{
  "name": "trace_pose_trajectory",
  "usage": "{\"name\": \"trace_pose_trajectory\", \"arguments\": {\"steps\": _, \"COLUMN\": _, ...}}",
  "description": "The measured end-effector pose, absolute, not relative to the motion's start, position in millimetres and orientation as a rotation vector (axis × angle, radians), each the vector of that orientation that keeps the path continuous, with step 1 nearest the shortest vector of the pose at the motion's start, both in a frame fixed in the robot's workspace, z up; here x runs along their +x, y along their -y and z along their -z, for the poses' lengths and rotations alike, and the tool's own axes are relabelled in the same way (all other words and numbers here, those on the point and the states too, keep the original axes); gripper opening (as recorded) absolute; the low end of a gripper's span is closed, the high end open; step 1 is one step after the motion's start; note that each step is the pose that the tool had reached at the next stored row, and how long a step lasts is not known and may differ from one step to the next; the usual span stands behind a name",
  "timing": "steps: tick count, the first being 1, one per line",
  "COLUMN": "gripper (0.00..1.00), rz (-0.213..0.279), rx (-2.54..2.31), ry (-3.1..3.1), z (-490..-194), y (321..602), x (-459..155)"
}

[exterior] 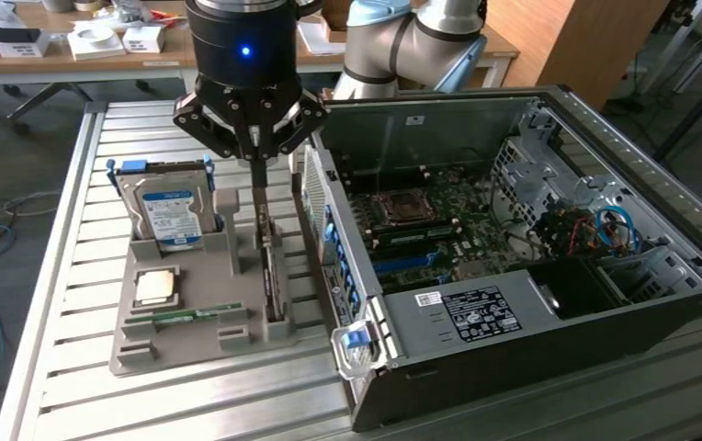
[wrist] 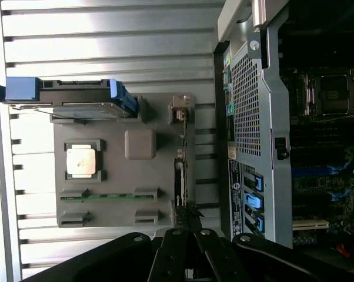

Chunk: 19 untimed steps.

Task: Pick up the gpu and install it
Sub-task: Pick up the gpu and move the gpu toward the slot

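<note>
The gpu (exterior: 274, 289) is a thin dark card standing on edge in a slot at the right side of the grey holder tray (exterior: 192, 344). My gripper (exterior: 256, 167) hangs straight down over the tray. Its two fingers are drawn together above the card's far end, shut on nothing. The wrist view looks down the narrow edge of the gpu (wrist: 179, 179) as it runs under my gripper (wrist: 186, 214). The card still sits in the tray (wrist: 115, 194).
The tray also holds an upright silver hard drive (exterior: 174, 211), a square processor (exterior: 157, 287) and a green memory stick (exterior: 192, 315). An open computer case (exterior: 511, 303) lies just to the exterior view's right, its motherboard (exterior: 437, 220) exposed. All of it rests on a slatted metal table (exterior: 82, 404).
</note>
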<state>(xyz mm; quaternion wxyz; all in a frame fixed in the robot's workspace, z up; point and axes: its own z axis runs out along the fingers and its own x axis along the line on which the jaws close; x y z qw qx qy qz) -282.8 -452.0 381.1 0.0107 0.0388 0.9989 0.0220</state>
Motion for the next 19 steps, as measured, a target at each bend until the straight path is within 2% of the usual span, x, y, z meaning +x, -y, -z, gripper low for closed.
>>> {"name": "trace_pose_trajectory", "arguments": {"steps": 9, "gripper": 0.11, "rz": -0.069, "rx": 0.121, "ry": -3.117, "z": -381.1, "y": 452.0, "x": -282.8}}
{"name": "trace_pose_trajectory", "arguments": {"steps": 10, "gripper": 0.17, "rz": -0.069, "rx": 0.121, "ry": -3.117, "z": -381.1, "y": 452.1, "x": -282.8}}
{"name": "trace_pose_trajectory", "arguments": {"steps": 11, "gripper": 0.17, "rz": -0.069, "rx": 0.121, "ry": -3.117, "z": -381.1, "y": 452.0, "x": -282.8}}
{"name": "trace_pose_trajectory", "arguments": {"steps": 13, "gripper": 0.29, "rz": -0.069, "rx": 0.121, "ry": -3.117, "z": -381.1, "y": 452.0, "x": -282.8}}
{"name": "trace_pose_trajectory", "arguments": {"steps": 16, "gripper": 0.35, "rz": -0.069, "rx": 0.121, "ry": -3.117, "z": -381.1, "y": 452.0, "x": -282.8}}
{"name": "trace_pose_trajectory", "arguments": {"steps": 17, "gripper": 0.42, "rz": -0.069, "rx": 0.121, "ry": -3.117, "z": -381.1, "y": 452.1, "x": -282.8}}
{"name": "trace_pose_trajectory", "arguments": {"steps": 19, "gripper": 0.42, "rz": -0.069, "rx": 0.121, "ry": -3.117, "z": -381.0, "y": 452.0, "x": -282.8}}
